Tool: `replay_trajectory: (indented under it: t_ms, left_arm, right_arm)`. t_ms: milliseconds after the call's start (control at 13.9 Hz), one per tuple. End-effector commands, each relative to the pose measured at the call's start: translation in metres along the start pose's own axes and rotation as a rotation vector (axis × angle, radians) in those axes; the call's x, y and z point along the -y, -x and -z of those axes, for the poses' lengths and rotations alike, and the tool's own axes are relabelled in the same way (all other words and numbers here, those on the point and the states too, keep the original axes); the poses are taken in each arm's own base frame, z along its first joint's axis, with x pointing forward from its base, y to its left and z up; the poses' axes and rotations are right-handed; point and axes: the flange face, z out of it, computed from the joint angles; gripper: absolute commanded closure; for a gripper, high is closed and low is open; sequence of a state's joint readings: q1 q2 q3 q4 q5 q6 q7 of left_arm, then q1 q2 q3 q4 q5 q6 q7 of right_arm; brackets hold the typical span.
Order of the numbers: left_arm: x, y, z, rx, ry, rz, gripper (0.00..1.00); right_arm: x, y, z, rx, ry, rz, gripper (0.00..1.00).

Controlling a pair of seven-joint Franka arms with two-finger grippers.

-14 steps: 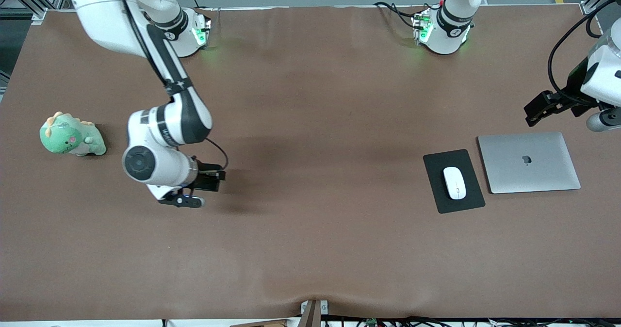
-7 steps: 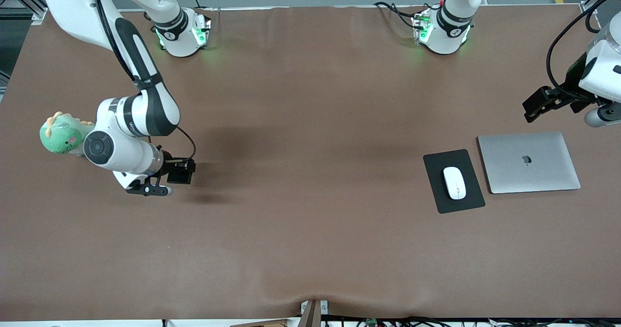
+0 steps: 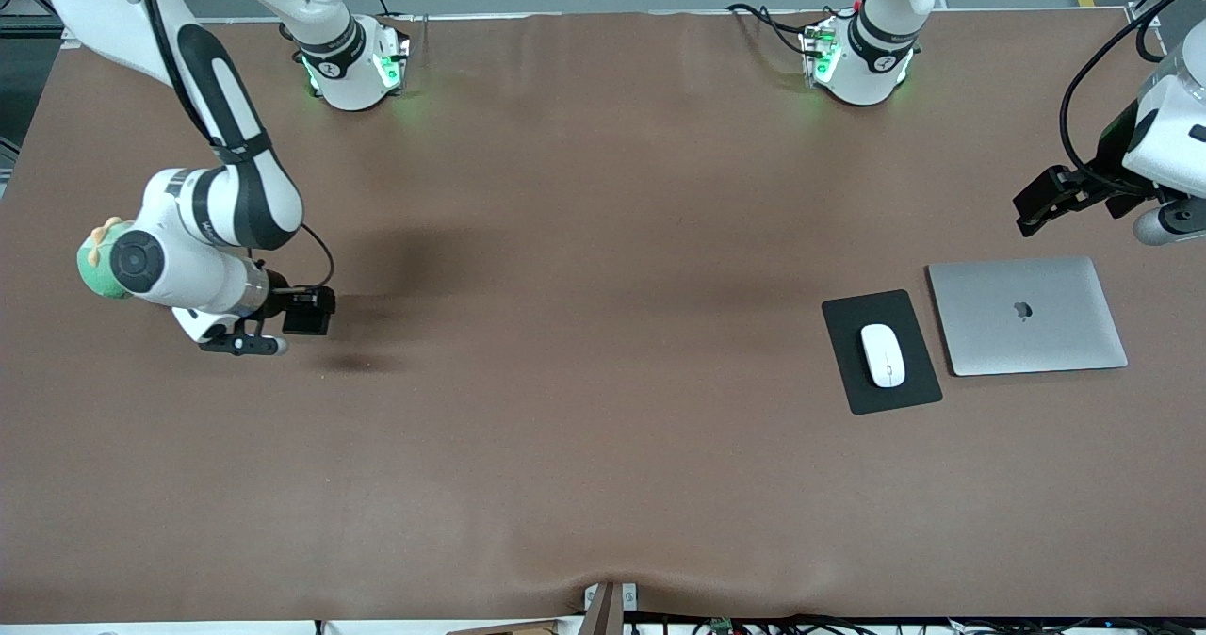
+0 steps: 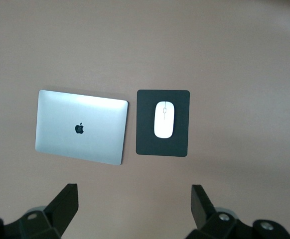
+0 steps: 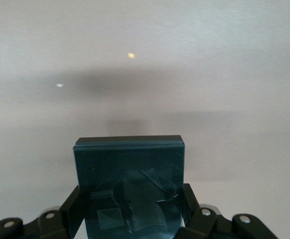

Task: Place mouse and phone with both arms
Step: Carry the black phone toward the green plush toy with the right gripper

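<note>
The mouse (image 3: pixel 882 354) is placed on its pad (image 3: pixel 853 393); the phone (image 5: pixel 130 184) is clamped in the right hand (image 3: pixel 283 319), unplaced; the left hand (image 4: pixel 135 209) hangs spread above.

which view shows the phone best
The right wrist view: the phone fills it close up, its dark glossy face clamped between the right gripper's fingers. The front view shows the phone only as a small black block over bare table beside the green plush toy. The left wrist view does not show it.
</note>
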State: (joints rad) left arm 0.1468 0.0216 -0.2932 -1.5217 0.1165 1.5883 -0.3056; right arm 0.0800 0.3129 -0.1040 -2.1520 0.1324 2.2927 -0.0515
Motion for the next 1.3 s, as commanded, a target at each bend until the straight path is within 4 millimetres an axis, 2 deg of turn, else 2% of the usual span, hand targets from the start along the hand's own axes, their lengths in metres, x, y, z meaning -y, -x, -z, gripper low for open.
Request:
replay_trajectory:
  t_ms: [0, 72, 144, 216, 361, 433, 649, 793, 938, 1010, 1154, 1226]
  left_arm:
    - [0.000, 0.018, 0.023, -0.024, 0.017, -0.016, 0.00]
    - [-0.004, 0.023, 0.026, -0.024, 0.029, -0.053, 0.00]
    - [-0.010, 0.028, 0.027, -0.023, 0.031, -0.094, 0.00]
    - [-0.002, 0.029, 0.025, -0.017, 0.031, -0.090, 0.00]
    - [-0.006, 0.034, 0.022, 0.011, 0.027, -0.104, 0.00]
    - [-0.007, 0.035, 0.023, 0.014, 0.028, -0.109, 0.00]
    - [-0.005, 0.032, 0.021, 0.016, 0.030, -0.109, 0.00]
    - [-0.008, 0.031, 0.020, 0.018, 0.033, -0.123, 0.00]
    - [-0.009, 0.031, 0.021, 0.024, 0.059, -0.120, 0.00]
    - [-0.006, 0.030, 0.021, 0.024, 0.060, -0.116, 0.00]
    - [-0.006, 0.030, 0.020, 0.026, 0.060, -0.116, 0.00]
    - [-0.007, 0.030, 0.019, 0.027, 0.060, -0.118, 0.00]
  right_arm:
    - [-0.041, 0.030, -0.011, -0.032, -0.003, 0.038, 1.00]
    - [-0.054, 0.038, -0.018, -0.019, -0.007, 0.040, 1.00]
    - [-0.058, 0.046, -0.023, -0.010, -0.009, 0.039, 1.00]
    - [-0.063, 0.053, -0.030, -0.012, -0.007, 0.040, 1.00]
    - [-0.087, 0.064, -0.045, -0.043, -0.002, 0.043, 1.00]
    - [-0.090, 0.070, -0.052, -0.031, -0.004, 0.047, 1.00]
    - [-0.094, 0.074, -0.057, -0.026, 0.000, 0.046, 1.00]
    - [-0.113, 0.074, -0.062, -0.047, 0.004, 0.035, 1.00]
    - [-0.114, 0.075, -0.063, -0.040, 0.002, 0.042, 1.00]
    - [-0.114, 0.075, -0.064, -0.037, 0.001, 0.040, 0.56]
    - [-0.113, 0.075, -0.067, -0.028, -0.001, 0.032, 0.20]
    - [-0.112, 0.076, -0.070, -0.023, -0.001, 0.030, 0.10]
